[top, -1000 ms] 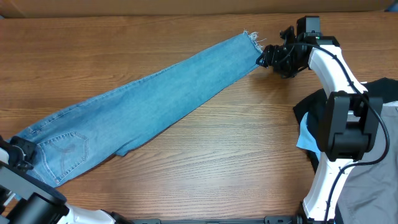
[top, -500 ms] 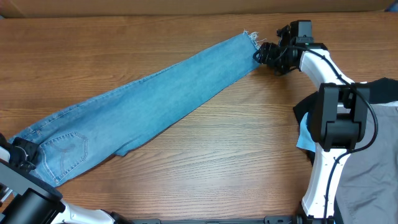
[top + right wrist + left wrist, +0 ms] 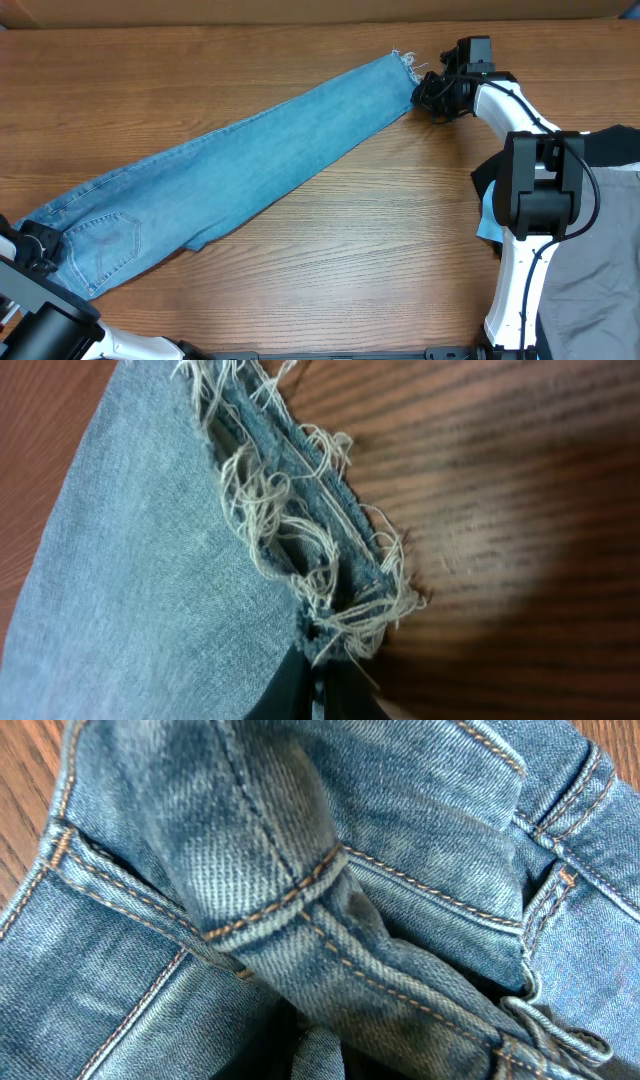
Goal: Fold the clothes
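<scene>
Because the jeans (image 3: 250,150) are heavy, limp denim stretched diagonally across the counter (image 3: 340,260), we judge the thick waistband (image 3: 300,910) and hem (image 3: 330,590) the surest holds. Our right hand (image 3: 428,92) is pinched tight on the frayed hem; our left hand (image 3: 32,246), narrow, seems to clamp the bunched waistband. Only the overhead view shows the whole length; wrist views show seams and threads.

A robotics lab bench rather than a home: a white-and-black right arm (image 3: 527,190) and a left arm (image 3: 45,325) stand at a wood-grain table (image 3: 330,250), backed by plain brown board (image 3: 300,10), with spare garments (image 3: 600,305) heaped alongside
</scene>
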